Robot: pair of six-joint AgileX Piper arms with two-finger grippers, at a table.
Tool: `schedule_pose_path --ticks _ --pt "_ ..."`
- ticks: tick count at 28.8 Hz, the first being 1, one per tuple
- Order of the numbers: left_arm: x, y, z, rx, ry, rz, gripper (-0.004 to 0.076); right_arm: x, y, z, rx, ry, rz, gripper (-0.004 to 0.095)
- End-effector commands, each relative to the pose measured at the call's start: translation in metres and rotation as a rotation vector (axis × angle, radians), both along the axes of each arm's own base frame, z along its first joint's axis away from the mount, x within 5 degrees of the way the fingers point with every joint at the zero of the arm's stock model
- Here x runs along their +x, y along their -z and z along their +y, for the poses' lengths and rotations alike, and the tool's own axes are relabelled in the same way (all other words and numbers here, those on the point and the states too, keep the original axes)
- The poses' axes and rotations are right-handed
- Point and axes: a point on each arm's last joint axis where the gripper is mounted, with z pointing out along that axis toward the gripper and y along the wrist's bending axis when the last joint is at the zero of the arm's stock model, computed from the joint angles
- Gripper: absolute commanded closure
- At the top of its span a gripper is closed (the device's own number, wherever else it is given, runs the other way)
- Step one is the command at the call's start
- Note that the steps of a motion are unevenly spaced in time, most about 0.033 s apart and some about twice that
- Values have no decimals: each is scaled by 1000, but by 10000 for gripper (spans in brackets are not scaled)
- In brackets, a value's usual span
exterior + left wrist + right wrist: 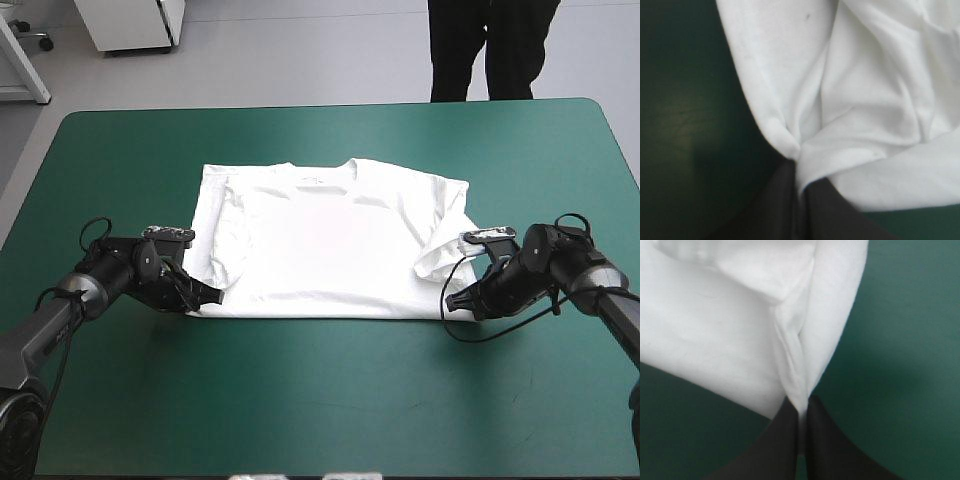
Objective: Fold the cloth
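Note:
The white T-shirt (320,235) lies spread on the teal-green cover, collar toward the far edge, both sleeves folded inward. My left gripper (207,296) sits at the near left corner of the hem, shut on the T-shirt. The left wrist view shows the T-shirt (860,90) pinched into a fold between the black fingers (777,210). My right gripper (452,303) is at the near right corner, also shut on the T-shirt. In the right wrist view a narrow pleat of the T-shirt (740,330) runs down between the fingers (827,445).
Bare teal-green cover (320,400) stretches between the shirt's near hem and the table's front edge, and also on both sides of the shirt.

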Motion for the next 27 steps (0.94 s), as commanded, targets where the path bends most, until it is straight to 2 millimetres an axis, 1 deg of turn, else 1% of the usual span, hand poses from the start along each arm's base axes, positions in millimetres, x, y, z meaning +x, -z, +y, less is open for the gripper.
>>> schedule_pose_path --ticks 1,4,8,12,18,21,24,26,27 --pt "-7 -20 2 4 10 -37 733 -11 -32 -2 23 -4 -98 919" --pt "-17 -37 3 -2 11 -83 733 -17 -39 -3 20 -11 -108 921" --pt "-36 -58 5 -6 15 -101 733 -25 -42 -3 20 -22 -69 921" --pt "-55 -70 8 -1 24 -60 733 -36 -53 -3 34 -28 -78 921" --pt "-67 -81 9 -6 25 -90 733 -54 -76 -5 50 -23 -174 921" --pt "-64 -87 9 -6 25 -144 733 -55 -86 -5 54 -18 -219 921" --pt "-55 -92 8 -17 14 -199 733 -46 -96 -5 59 -9 -285 921" --pt "-45 -98 7 -24 10 -241 733 -36 -102 -5 54 -4 -328 921" --pt "-33 -103 5 -35 -5 -283 733 -24 -107 -4 49 0 -357 921"
